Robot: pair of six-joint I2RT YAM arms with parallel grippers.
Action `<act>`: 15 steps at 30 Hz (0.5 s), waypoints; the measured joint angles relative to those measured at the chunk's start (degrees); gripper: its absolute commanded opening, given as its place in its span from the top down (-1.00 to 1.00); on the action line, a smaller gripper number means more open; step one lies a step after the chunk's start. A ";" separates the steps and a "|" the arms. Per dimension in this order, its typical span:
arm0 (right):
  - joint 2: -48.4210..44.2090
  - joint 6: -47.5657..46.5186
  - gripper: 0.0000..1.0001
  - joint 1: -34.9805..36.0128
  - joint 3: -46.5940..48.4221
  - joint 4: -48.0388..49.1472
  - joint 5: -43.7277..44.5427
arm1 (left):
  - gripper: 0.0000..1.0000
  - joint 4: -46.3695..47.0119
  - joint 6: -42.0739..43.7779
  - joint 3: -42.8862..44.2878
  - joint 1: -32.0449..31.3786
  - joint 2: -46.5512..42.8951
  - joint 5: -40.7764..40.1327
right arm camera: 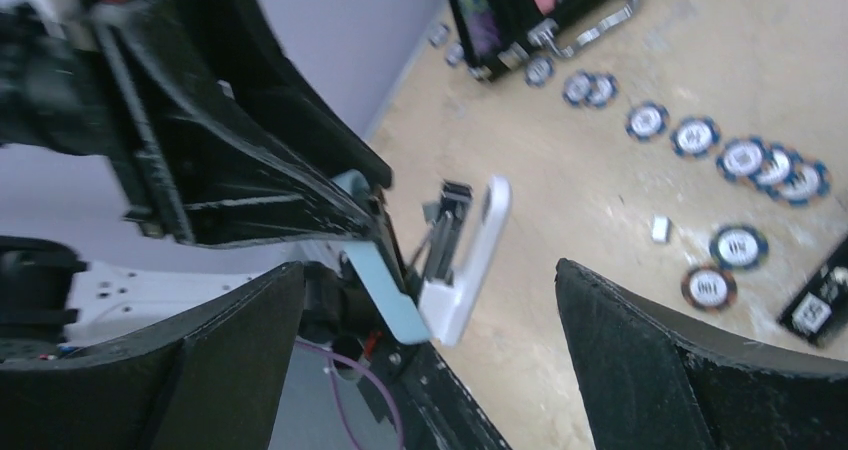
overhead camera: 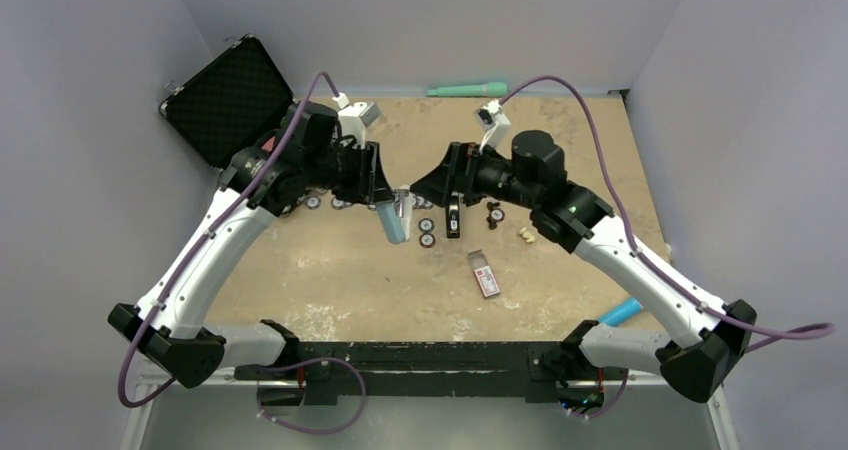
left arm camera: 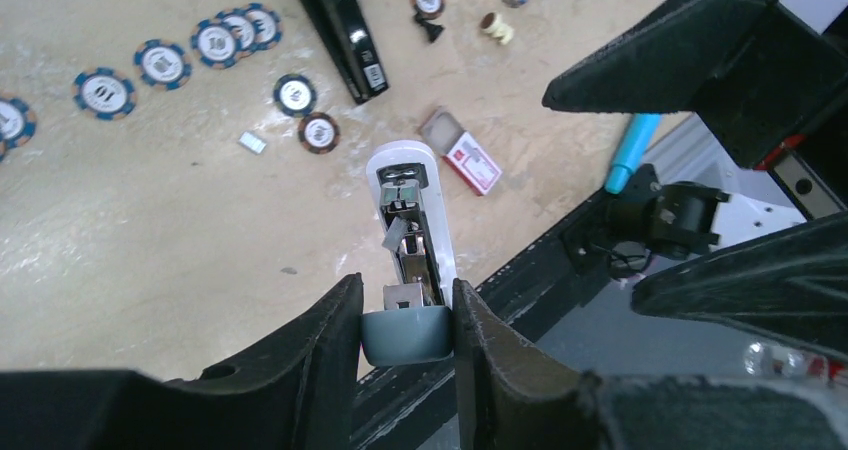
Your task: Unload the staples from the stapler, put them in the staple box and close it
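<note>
Staplers (left arm camera: pixel 342 32), two; staples (left arm camera: pixel 253 143), one strip.

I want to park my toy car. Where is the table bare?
Bare: the wide strip between the red-and-white box and the black rail at the arms' bases, and the far stretch near the green tube. Crowded: the middle, with poker chips scattered about.

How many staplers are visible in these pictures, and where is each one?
2. A black stapler lies on the table beside the poker chips. A pale blue and white stapler, opened, is gripped in the left pincer. Others may be hidden.
</note>
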 measured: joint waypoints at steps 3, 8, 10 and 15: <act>-2.73 0.35 -0.97 -3.04 -1.05 6.01 -6.47 | 1.00 0.22 0.00 1.90 0.28 0.00 4.31; -6.58 3.13 -0.97 -8.63 -6.47 16.61 -16.57 | 1.00 1.07 -0.37 5.55 0.33 0.04 11.32; -6.75 3.89 -0.97 -9.05 -7.65 18.91 -19.04 | 1.00 1.42 -0.76 7.48 0.35 0.15 13.31; -7.10 7.37 -0.97 -9.05 -11.10 25.83 -23.93 | 1.00 2.10 -2.25 14.12 0.46 1.81 17.31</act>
